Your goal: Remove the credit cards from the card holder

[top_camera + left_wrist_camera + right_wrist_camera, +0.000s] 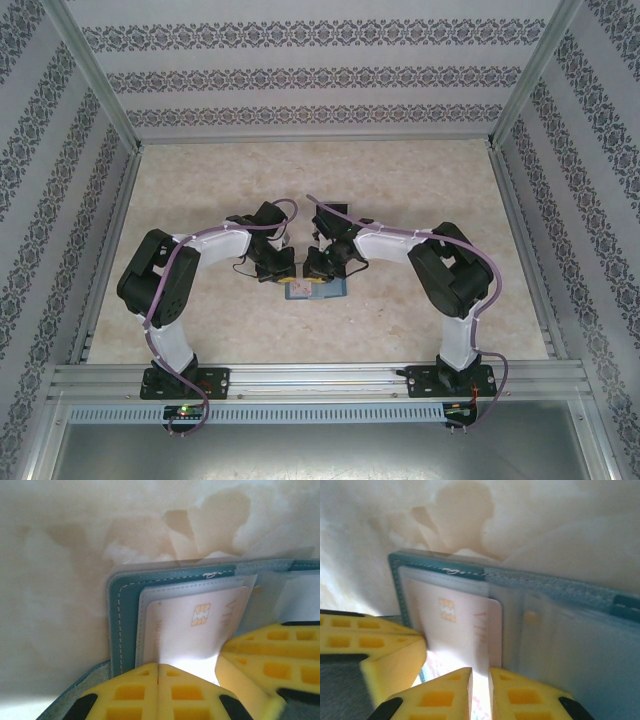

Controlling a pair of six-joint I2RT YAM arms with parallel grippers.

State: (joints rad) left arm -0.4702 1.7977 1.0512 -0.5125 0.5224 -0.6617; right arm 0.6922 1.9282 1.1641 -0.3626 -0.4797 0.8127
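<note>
Card (200, 630) edge — behind left claw (158, 672)

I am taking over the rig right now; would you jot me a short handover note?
Left gripper: shut, tips at the open teal card holder's left part.
Right gripper: nearly closed at the pale pink card's right side; grip unclear.
Holder lies open on the table, card in a clear pocket.
Done: no card out. Left: pull all cards out.
</note>
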